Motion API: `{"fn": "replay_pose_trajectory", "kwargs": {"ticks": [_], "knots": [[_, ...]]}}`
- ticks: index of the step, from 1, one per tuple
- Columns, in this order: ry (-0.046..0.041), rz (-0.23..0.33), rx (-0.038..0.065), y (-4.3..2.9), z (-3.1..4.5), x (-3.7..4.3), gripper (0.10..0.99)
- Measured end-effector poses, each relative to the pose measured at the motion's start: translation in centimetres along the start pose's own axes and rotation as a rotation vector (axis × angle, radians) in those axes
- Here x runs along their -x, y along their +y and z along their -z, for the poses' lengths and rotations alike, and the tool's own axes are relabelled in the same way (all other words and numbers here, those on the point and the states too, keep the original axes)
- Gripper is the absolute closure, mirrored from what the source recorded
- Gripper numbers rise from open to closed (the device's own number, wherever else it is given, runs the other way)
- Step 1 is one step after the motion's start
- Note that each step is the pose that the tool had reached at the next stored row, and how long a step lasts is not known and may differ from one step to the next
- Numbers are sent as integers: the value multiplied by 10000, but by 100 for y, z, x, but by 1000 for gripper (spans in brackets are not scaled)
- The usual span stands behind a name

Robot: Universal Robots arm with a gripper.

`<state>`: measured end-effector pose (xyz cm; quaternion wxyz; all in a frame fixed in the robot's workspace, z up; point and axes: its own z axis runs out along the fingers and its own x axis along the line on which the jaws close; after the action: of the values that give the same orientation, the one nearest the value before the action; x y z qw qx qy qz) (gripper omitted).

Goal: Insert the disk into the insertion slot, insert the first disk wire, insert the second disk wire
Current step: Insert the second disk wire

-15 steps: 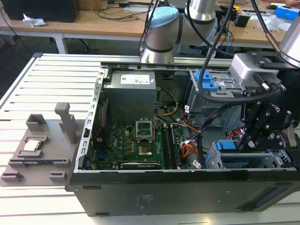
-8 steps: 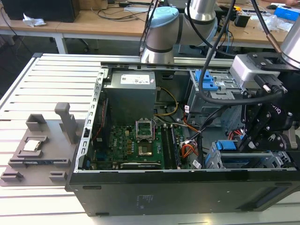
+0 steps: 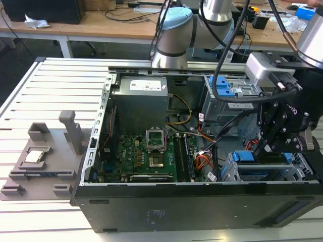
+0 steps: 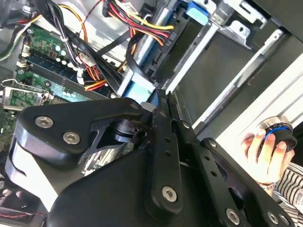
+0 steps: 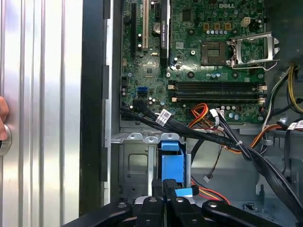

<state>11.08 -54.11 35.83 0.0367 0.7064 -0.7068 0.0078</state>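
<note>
One arm reaches into an open computer case (image 3: 176, 212) that lies on its side on a slatted metal table (image 3: 55, 85). In the exterior view its black end effector (image 3: 272, 146) hangs over the corner of the case at the exterior view's right, just above the insertion slot (image 3: 262, 174), a grey sheet-metal cage. The disk (image 3: 250, 156) sits in that cage, and its bright blue carrier shows at the cage's top edge. In both wrist views the end effector (image 4: 158, 101) (image 5: 163, 182) has its fingers drawn together with hardly any gap. Their tips are right at the blue carrier of the disk (image 5: 171, 161), which stands between the metal walls of the insertion slot (image 5: 135, 163). A small pale blue piece lies just beside the fingertips, but I cannot tell whether it is pinched between them. A bundle of black cables (image 5: 189, 132) runs across just past the cage, with orange and yellow wires (image 5: 203, 113) near it. The green motherboard (image 5: 208, 47) lies beyond them on the case floor. Towards the back of the case, a second grey bay (image 3: 224, 88) carries blue latch plates. A person's hand (image 4: 265, 151) holds a round knob outside the case.
</note>
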Motion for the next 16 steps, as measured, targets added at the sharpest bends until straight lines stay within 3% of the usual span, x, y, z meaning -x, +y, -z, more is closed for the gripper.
{"fn": "replay_pose_trajectory", "kwargs": {"ticks": [3, 6, 8, 10, 11, 12, 13, 16], "knots": [[0, 18, -1, -1, 4, 62, 937], [0, 18, -1, 0, 4, 63, 925], [1, 18, -1, 0, 4, 63, 804], [35, 17, -1, 0, 5, 88, 804], [180, 12, 0, 0, 9, 140, 804], [265, 15, -1, 0, 10, 177, 804], [314, 26, -2, 0, 11, 192, 804], [631, 185, -14, -1, -27, 203, 804]]}}
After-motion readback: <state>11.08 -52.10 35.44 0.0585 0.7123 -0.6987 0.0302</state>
